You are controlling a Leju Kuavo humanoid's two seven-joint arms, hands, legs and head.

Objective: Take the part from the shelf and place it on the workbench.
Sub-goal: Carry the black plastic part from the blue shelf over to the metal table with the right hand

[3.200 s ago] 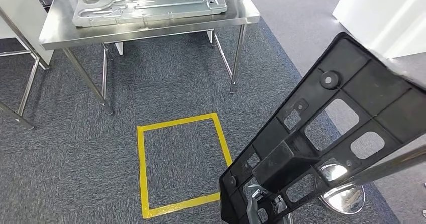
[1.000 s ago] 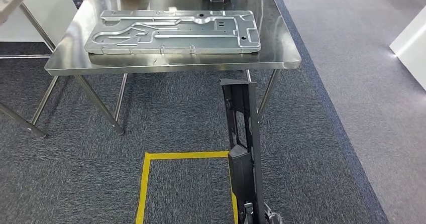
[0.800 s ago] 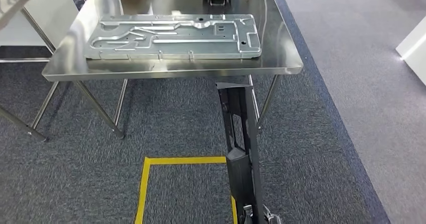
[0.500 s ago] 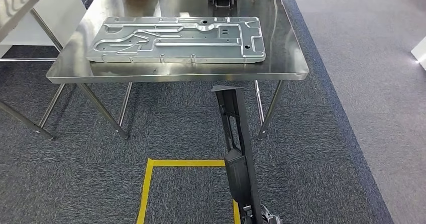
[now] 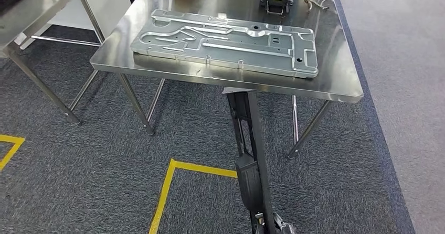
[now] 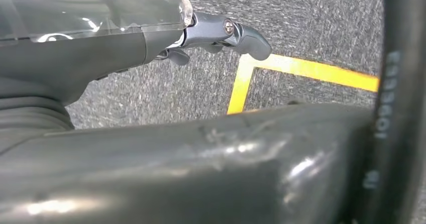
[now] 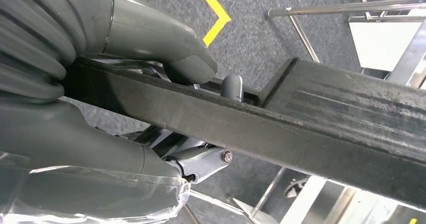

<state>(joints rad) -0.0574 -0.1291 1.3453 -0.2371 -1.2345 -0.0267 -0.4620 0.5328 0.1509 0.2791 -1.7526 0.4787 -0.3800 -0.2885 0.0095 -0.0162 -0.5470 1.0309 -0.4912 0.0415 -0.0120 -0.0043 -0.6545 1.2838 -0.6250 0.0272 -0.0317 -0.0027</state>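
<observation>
- The part (image 5: 251, 160), a long black plastic frame, stands edge-on and nearly upright in the head view, rising from the bottom edge of the picture; its top end overlaps the front edge of the desk (image 5: 336, 82).
- The right robot hand (image 7: 125, 83) grasps the part: in the right wrist view the thick grey thumb (image 7: 176, 58) presses on one side of the black bar and darker fingers (image 7: 201, 164) reach under the other side.
- The left robot hand (image 6: 150, 33) appears in the left wrist view with a dark finger (image 6: 236, 33) stretched out over the carpet, touching nothing visible; a broad dark surface takes up the lower part of that view, and whether the hand grips anything cannot be told.
- On the desk, a steel table on slim legs, lies a large flat silver metal plate (image 5: 225, 41) with pressed channels and holes.
- Near the far edge of the desk sits a small black object (image 5: 276, 3).
- Grey carpet covers the floor, marked with yellow tape (image 5: 173, 184) forming a corner beside the lower part of the part.
- A second steel table (image 5: 36, 3) stands to the left.
</observation>
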